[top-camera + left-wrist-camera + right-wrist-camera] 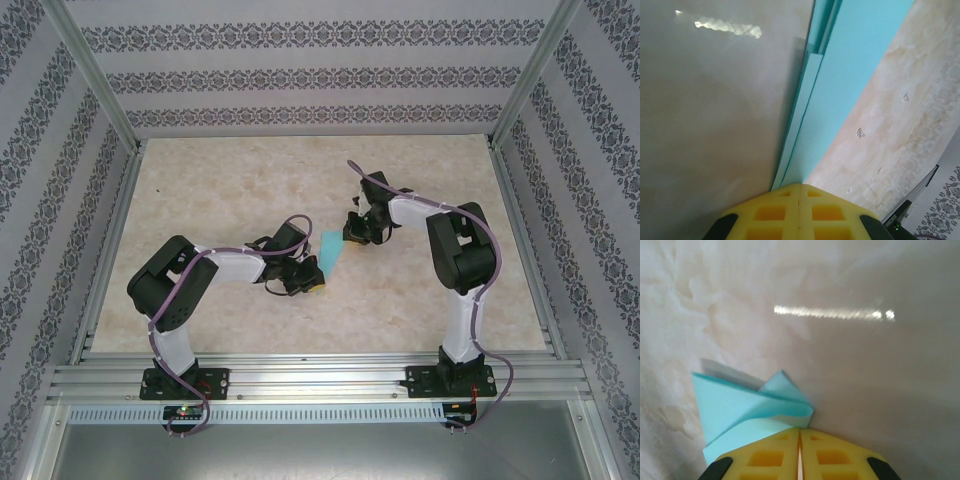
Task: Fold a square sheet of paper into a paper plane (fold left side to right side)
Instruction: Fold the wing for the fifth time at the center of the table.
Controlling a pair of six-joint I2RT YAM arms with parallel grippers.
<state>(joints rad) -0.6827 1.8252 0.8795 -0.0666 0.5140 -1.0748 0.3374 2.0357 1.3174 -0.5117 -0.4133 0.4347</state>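
The paper (333,250) sits mid-tabletop (230,180), a narrow folded strip. Left pincer (310,283) is squeezed together at one end and right pincer (353,234) is slightly open near the other. Probably best to press along the crease slowly, since the far layers look puffy.

folded turquoise paper (333,250), layered, one end lifted

A beige marble-patterned tabletop (230,190) fills the middle of the top view, with a bright streak of reflected light (835,313) on it in the right wrist view. Grey-and-white damask wallpaper walls (300,40) enclose it at the top, left and right. Aluminium frame posts (90,70) slant down from the upper corners. Slotted aluminium rails (320,375) cross the lower frame, above a plain grey metal panel (320,450).
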